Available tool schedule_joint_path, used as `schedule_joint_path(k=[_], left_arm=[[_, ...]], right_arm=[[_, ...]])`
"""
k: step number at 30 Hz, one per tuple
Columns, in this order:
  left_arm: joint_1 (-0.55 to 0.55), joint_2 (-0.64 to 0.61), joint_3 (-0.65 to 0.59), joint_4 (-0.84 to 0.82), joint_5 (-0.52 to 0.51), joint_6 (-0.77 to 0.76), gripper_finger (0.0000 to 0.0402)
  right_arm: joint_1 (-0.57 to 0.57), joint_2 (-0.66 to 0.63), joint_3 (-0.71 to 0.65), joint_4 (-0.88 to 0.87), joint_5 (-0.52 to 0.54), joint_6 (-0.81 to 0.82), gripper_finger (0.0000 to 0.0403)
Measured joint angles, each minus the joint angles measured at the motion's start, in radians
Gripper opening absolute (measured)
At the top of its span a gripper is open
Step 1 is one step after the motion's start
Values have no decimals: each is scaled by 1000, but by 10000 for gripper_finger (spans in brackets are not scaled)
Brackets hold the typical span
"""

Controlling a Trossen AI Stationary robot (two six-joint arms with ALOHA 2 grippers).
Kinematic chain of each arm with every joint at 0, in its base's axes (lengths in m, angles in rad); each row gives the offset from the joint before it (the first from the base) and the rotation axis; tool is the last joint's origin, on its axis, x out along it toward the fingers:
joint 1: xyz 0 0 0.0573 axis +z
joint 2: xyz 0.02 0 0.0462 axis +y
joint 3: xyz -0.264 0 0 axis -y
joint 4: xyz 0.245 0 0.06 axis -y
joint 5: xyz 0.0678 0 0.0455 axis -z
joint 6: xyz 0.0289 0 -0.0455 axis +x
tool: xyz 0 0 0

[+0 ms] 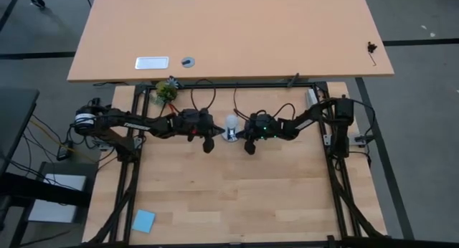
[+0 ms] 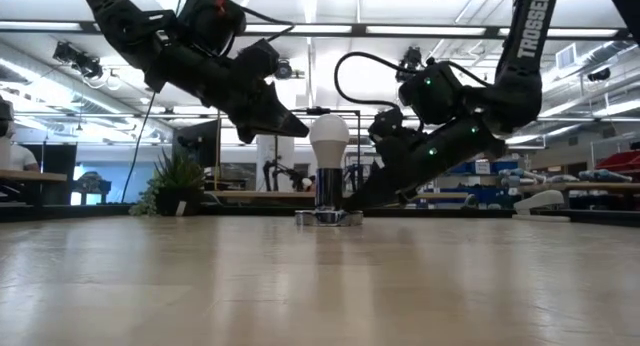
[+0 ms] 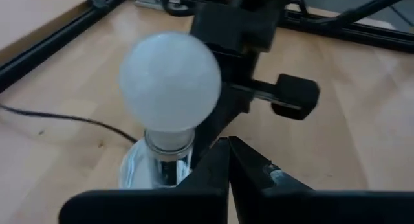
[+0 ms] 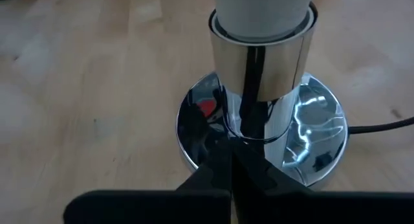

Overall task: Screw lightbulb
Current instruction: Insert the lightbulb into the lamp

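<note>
The lightbulb point(image 2: 328, 138) stands upright in the chrome socket point(image 4: 262, 130) at the table's point(image 1: 237, 198) centre. Left gripper point(image 2: 295, 129), fingers closed and empty, hangs just left of the bulb's globe. Right gripper point(image 2: 352, 204), also closed and empty, sits low at the socket base on the right.

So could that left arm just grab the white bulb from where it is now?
Probably yes. The left gripper sits right beside the lightbulb with nothing between them, but its fingers are shut and would have to open first. The right gripper is low by the socket base.
</note>
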Motion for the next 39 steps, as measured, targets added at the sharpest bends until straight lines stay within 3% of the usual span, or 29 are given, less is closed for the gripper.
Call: schedule_joint_path(k=[11, 20, 28, 31, 36, 39], left_arm=[[-2, -12, 0, -76, -72, -27, 108], [-2, -12, 0, 59, -108, -53, 203], [0, -1, 5, 108, -108, -33, 252], [0, 0, 62, 29, -108, -31, 261], [7, 0, 230, -320, -142, 15, 267], [13, -2, 297, -414, -154, 46, 267]], right_arm=[[-1, -28, -5, -22, -12, 1, 7], [-3, -27, 0, -23, -29, -13, 7], [-7, -26, 11, -28, -69, -24, 7], [-7, -26, 11, -36, -69, -25, 7], [-7, -26, 11, -38, -68, -28, 7], [-7, -26, 11, -39, -68, -34, 7]])
